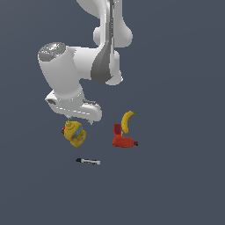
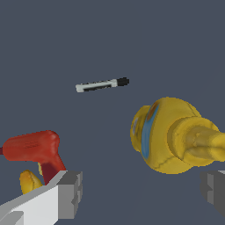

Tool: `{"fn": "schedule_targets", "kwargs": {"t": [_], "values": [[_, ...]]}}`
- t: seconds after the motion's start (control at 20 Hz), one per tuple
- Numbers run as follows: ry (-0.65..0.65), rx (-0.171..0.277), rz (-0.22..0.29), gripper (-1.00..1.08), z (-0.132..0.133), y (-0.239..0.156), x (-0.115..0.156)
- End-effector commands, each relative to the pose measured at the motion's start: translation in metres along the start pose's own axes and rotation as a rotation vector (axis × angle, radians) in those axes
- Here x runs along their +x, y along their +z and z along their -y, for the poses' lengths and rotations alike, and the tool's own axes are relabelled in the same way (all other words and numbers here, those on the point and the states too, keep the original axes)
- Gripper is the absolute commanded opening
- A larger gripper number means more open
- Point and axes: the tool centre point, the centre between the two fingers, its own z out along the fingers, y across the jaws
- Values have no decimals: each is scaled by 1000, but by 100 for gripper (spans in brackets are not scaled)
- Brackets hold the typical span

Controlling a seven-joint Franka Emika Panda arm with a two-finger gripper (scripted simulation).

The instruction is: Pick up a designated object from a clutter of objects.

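Cube (image 1: 63, 129) mostly hidden — behind mustard bottle (image 1: 75, 134), under arm.

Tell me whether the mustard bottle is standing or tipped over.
Standing. The mustard bottle stands upright; the wrist view shows its cap pointing up, toward the camera.

Between the spread jaws lies bare grey desk (image 2: 132, 44); the yellow mustard bottle (image 2: 171, 134) crowds one finger, the red drill-shaped tool (image 2: 33, 147) the other.
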Motion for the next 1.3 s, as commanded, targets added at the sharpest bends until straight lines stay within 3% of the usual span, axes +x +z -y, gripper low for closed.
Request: {"fn": "schedule_targets", "kwargs": {"t": [0.0,0.3,0.55,1.25], "values": [[52,-4,15,100,-29,34,-1],[142,-17,13,100,-81,81,-4],[185,-27,13,100,-106,103,-8],[198,-30,13,100,-114,131,-11]]}}
